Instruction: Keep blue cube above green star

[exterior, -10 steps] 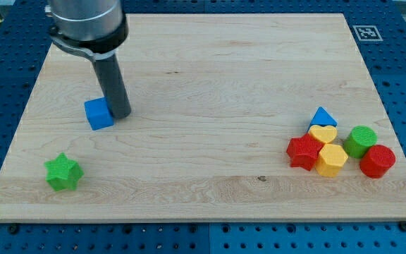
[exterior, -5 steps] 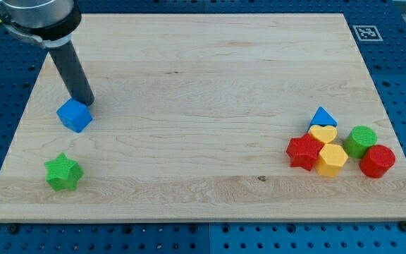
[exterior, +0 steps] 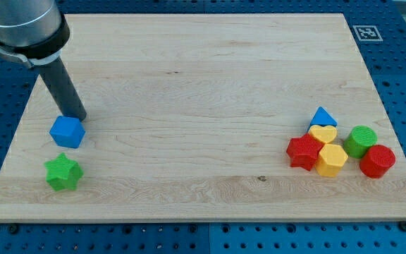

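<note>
The blue cube (exterior: 67, 132) sits on the wooden board (exterior: 203, 85) near the view's left edge. The green star (exterior: 63, 172) lies just below it, with a small gap between them. My tip (exterior: 77, 117) stands just above and slightly right of the blue cube, touching or almost touching its top edge. The dark rod rises from there toward the view's top left.
A cluster of blocks sits at the view's lower right: a blue triangle (exterior: 322, 117), a yellow heart (exterior: 323, 133), a red star (exterior: 304, 152), a yellow hexagon (exterior: 331, 160), a green cylinder (exterior: 362, 140) and a red cylinder (exterior: 378, 161).
My tip has moved left and pushed the blue cube left and down, closer to the green star. The green star has not moved.
</note>
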Controlling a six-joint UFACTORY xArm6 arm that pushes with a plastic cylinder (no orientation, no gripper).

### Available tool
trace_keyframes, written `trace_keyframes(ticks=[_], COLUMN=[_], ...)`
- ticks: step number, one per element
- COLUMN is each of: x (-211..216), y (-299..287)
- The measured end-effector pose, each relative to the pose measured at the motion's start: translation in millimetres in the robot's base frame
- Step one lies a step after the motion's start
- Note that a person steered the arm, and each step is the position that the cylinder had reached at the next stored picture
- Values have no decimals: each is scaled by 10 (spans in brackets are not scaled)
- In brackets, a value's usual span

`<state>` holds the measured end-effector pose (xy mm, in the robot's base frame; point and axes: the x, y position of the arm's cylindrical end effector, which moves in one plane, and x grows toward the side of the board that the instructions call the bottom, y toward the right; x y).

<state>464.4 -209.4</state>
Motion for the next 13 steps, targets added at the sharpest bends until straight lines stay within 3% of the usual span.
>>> trace_keyframes(ticks=[8, 13], x=[285, 125], y=[64, 4])
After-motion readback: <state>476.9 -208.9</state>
